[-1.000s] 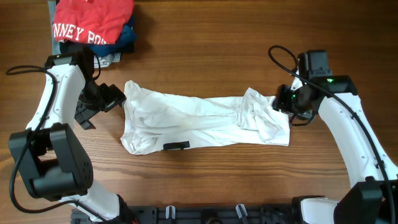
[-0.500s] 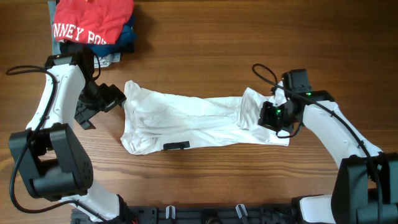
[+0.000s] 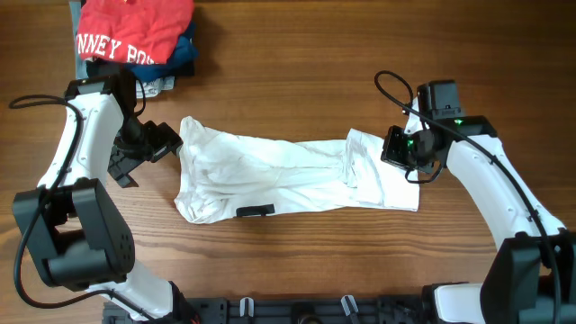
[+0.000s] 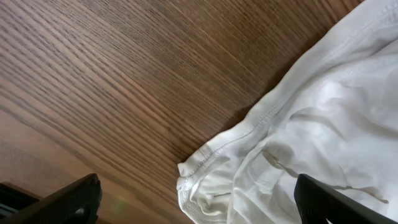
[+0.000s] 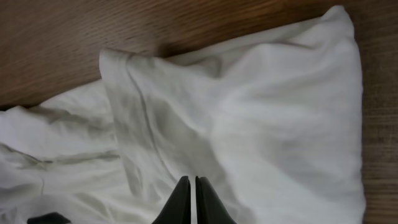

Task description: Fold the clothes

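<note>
1. Location: the white T-shirt [image 3: 288, 171] lies on the tabletop [image 3: 297, 81] between the two arms. It is gathered into a creased band, not spread flat. The red garment [image 3: 135, 31] sits on a pile at the far corner, well apart from it.

2. Left tool [image 4: 196, 186]: the jaws stand wide apart and hold nothing. They sit at the shirt's left end, and a stitched hem [image 4: 249, 127] with a rolled corner lies between them.

3. Right tool [image 5: 191, 185]: the jaws are closed to a sliver, with the tips above the cloth inside the right end. No view confirms whether a pinch of fabric is caught.

4. Step in hand, as judged: smoothing out the right end, which is already folded over.

5. Recommended practice:
   - The left tool should close on the stitched hem, not on loose cloth, to anchor that end.
   - The right tool should take a definite hold at the right edge. A grip in mid-panel would only raise a new ridge.
   - The pull should follow the band's length and stay low. Thin fabric is likely to drag and bunch on the wood.
   - The folded edge [image 3: 353, 160] near the right tool needs smoothing before any further fold.

6. Orientation: the long axis runs left to right in the overhead view, from one arm towards the other.
   - The left end is broader and rumpled, and the right end is squarer.
   - A small dark tag [image 3: 255, 211] shows on the near edge, left of centre.
   - Which end carries the collar cannot be told.
</note>
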{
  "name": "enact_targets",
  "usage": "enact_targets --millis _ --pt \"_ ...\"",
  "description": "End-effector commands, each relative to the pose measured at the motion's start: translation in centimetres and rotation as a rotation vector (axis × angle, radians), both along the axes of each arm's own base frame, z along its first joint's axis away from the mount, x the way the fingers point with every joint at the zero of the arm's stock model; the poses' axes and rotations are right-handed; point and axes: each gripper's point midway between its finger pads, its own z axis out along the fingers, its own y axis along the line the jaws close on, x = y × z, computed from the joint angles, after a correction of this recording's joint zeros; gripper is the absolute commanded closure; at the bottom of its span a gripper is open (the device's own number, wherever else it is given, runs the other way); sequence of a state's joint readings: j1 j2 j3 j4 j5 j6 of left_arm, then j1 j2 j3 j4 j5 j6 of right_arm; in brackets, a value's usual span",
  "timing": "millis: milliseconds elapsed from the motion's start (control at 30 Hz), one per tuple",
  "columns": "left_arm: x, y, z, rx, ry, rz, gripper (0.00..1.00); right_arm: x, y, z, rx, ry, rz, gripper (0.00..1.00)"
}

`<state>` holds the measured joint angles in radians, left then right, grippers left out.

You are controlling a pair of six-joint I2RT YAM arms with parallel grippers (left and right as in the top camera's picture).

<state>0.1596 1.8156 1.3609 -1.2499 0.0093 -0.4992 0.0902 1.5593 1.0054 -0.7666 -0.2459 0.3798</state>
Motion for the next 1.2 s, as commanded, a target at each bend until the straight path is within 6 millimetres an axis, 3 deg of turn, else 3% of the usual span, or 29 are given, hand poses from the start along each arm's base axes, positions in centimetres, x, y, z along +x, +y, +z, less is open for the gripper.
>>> enact_targets --millis 0,100,167,233,300,367,467,500,533,600,700,767,833,933,1167 --pt "0.5 -0.1 0.4 -0.006 -0.019 0.003 0.0 -2.1 2.3 -3.9 0.047 0.097 0.069 0.96" --pt "0.4 -0.1 0.4 -0.006 -0.018 0.003 0.0 -3.2 5.6 -5.5 0.127 0.159 0.141 0.96" --pt "0.4 -0.1 0.4 -0.006 -0.018 0.003 0.0 -4.0 6.6 -6.4 0.115 0.195 0.159 0.92" --pt "0.4 -0.1 0.4 -0.006 -0.018 0.003 0.0 -4.3 7.3 -6.9 0.112 0.205 0.184 0.96" --pt "0.4 -0.1 0.4 -0.006 -0.018 0.003 0.0 -4.1 7.5 -6.4 0.106 0.183 0.191 0.96" --pt "0.4 -0.1 0.4 -0.006 -0.018 0.003 0.0 -3.1 7.5 -4.6 0.114 0.142 0.188 0.96" --pt "0.4 -0.1 0.4 -0.006 -0.018 0.003 0.0 -1.2 4.9 0.1 0.041 0.056 0.135 0.92" --pt "0.4 -0.1 0.4 -0.006 -0.018 0.003 0.0 -0.9 3.1 1.8 -0.016 0.02 0.126 0.67" --pt "0.4 -0.1 0.4 -0.006 -0.018 0.003 0.0 -0.9 2.2 2.4 -0.042 0.009 0.113 0.49" --pt "0.4 -0.1 0.4 -0.006 -0.018 0.003 0.0 -0.9 -0.2 3.1 -0.085 -0.001 0.08 0.26" --pt "0.4 -0.1 0.4 -0.006 -0.018 0.003 0.0 -0.9 -4.8 2.5 -0.1 0.034 -0.005 0.09" --pt "0.4 -0.1 0.4 -0.006 -0.018 0.003 0.0 -1.0 -6.6 1.8 -0.072 0.035 0.032 0.07" --pt "0.4 -0.1 0.4 -0.006 -0.018 0.003 0.0 -0.8 -6.1 0.7 0.042 0.008 0.086 0.06" --pt "0.4 -0.3 0.4 -0.017 -0.016 0.004 0.0 -0.9 -6.7 -1.5 0.07 0.028 0.056 0.09" --pt "0.5 -0.8 0.4 -0.043 -0.021 0.008 0.0 -0.1 -6.7 -2.6 0.075 0.001 0.087 0.04"
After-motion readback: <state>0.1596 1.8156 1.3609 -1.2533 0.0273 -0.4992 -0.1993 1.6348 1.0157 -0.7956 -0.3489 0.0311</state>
